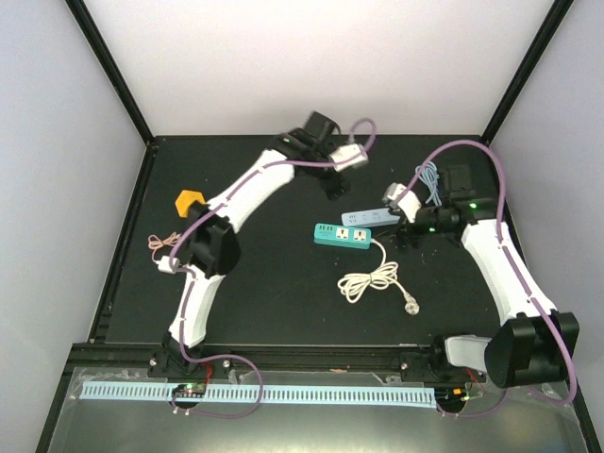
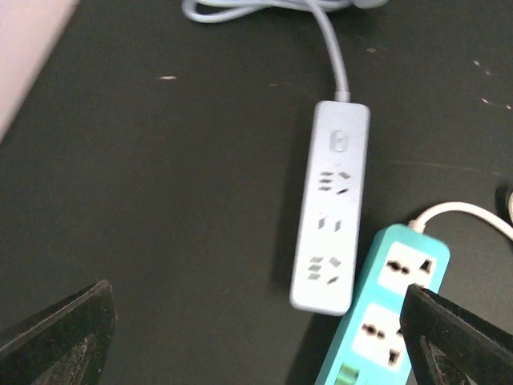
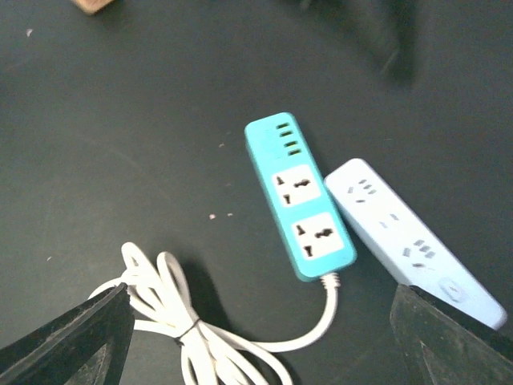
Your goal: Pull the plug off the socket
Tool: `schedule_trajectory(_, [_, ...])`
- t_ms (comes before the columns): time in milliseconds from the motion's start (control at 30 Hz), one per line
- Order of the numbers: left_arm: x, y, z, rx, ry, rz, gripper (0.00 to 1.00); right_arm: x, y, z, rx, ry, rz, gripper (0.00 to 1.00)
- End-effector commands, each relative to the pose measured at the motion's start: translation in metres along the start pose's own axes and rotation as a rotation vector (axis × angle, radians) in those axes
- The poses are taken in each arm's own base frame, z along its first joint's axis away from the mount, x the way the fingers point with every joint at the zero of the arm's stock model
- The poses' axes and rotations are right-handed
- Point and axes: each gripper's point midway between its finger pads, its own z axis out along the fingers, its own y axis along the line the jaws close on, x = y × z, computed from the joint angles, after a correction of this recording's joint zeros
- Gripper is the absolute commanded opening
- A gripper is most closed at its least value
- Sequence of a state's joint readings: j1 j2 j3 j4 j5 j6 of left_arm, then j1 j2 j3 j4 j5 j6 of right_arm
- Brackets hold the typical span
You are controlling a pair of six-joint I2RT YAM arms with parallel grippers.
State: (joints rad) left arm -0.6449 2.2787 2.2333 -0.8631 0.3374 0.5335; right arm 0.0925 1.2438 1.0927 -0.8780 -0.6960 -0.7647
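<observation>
A teal power strip (image 1: 340, 234) lies mid-table with a pale blue-white power strip (image 1: 370, 217) touching its far right side. All sockets that show on the teal strip (image 3: 299, 200) and the pale strip (image 2: 333, 208) hold nothing. The teal strip's white cord (image 1: 368, 281) is coiled in front of it, and its plug (image 1: 412, 304) lies loose on the mat. My left gripper (image 1: 331, 187) hangs open above and behind the strips, its jaws wide apart (image 2: 256, 345). My right gripper (image 1: 404, 232) is open and empty at the strips' right end, jaws wide apart (image 3: 260, 345).
An orange block (image 1: 191, 201) sits at the left of the mat, with a thin pink cable (image 1: 160, 245) near the left arm. The pale strip's bundled grey cord (image 1: 429, 177) lies at the back right. White walls and black frame posts enclose the mat.
</observation>
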Motion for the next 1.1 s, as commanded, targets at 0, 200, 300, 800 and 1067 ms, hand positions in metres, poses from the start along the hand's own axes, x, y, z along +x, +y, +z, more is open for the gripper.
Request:
schedule_trajectory(0, [0.002,0.028,-0.094,-0.076,-0.044,-0.159,0.99,0.014,0.024,0.030,-0.085,0.151,-0.070,0.90])
schedule_trajectory(200, [0.053,0.024,-0.152,-0.066,-0.056,-0.294,0.99,0.035,0.066,0.085,-0.231,0.347,-0.176,0.87])
schedule_trajectory(300, [0.086,0.012,-0.163,-0.076,-0.023,-0.327,0.99,0.052,0.081,0.106,-0.275,0.440,-0.223,0.86])
schedule_trajectory(800, [0.161,-0.030,-0.197,-0.110,0.032,-0.376,0.99,0.136,0.039,0.123,-0.205,0.717,-0.256,0.77])
schedule_trajectory(1067, [0.186,-0.022,-0.216,-0.150,0.026,-0.446,0.99,0.192,-0.020,0.070,-0.115,0.842,-0.223,0.73])
